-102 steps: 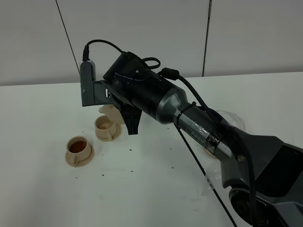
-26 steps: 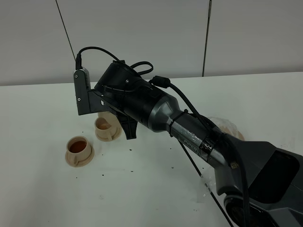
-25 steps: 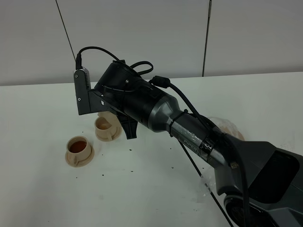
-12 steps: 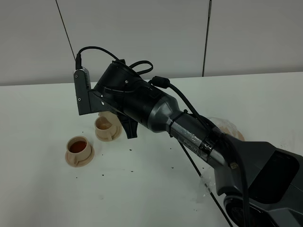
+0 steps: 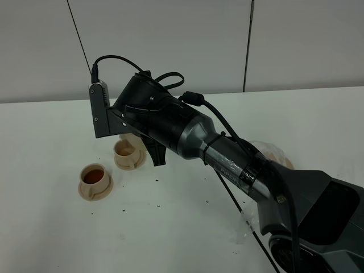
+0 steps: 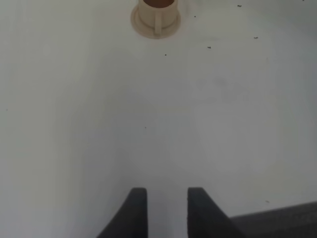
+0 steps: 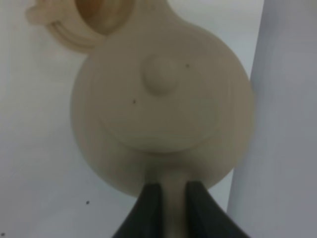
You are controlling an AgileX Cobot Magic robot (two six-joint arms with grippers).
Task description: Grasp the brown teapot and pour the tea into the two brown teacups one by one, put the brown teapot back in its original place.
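Left gripper: released, its two dark fingers standing apart over bare white table with nothing between them.
Nearer teacup: on its saucer at the left, reddish-brown tea inside, well apart from the left gripper.
Farther teacup: on its saucer, just right of and behind the nearer one, close beside the black finger hanging over it.
Brown teapot: lifted off the table next to the farther teacup. From the high camera only a tan sliver shows, because the wrist camera bracket and gripper body cover it.
Right gripper: clenched on the teapot's loop handle.
Right arm: slants up from the lower right and blocks the middle of the table.
Plate: at the right, partly hidden behind the arm.
Dark specks: scattered on the table around the cups.
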